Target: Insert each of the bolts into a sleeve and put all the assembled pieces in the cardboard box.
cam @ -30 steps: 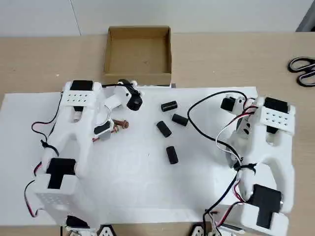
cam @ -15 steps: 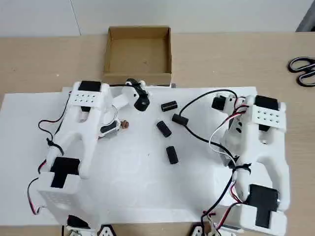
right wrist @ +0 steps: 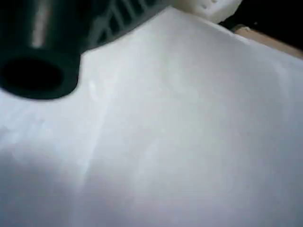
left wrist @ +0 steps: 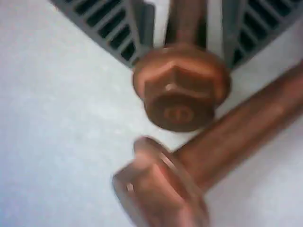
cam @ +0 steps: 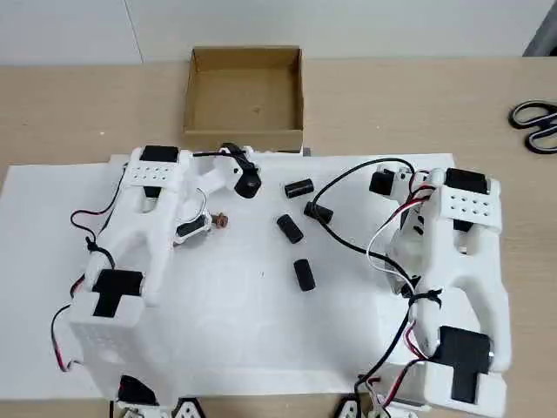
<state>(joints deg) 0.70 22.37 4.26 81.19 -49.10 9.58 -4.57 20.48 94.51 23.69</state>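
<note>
We see both arms at a part over the white paper sheet [cam: 261, 322].
Our left gripper [left wrist: 182, 33] is open around a copper hex-head bolt [left wrist: 180, 90], with a second copper bolt [left wrist: 203, 161] lying just beside it. Our right gripper [right wrist: 57, 23] pinches a black tubular sleeve [right wrist: 38, 71]. Four loose black sleeves [cam: 298, 187] lie near the open brown cardboard box [cam: 244, 138].

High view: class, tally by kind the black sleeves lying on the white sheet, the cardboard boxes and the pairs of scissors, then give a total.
black sleeves: 4
cardboard box: 1
scissors: 1
Total: 6
</note>
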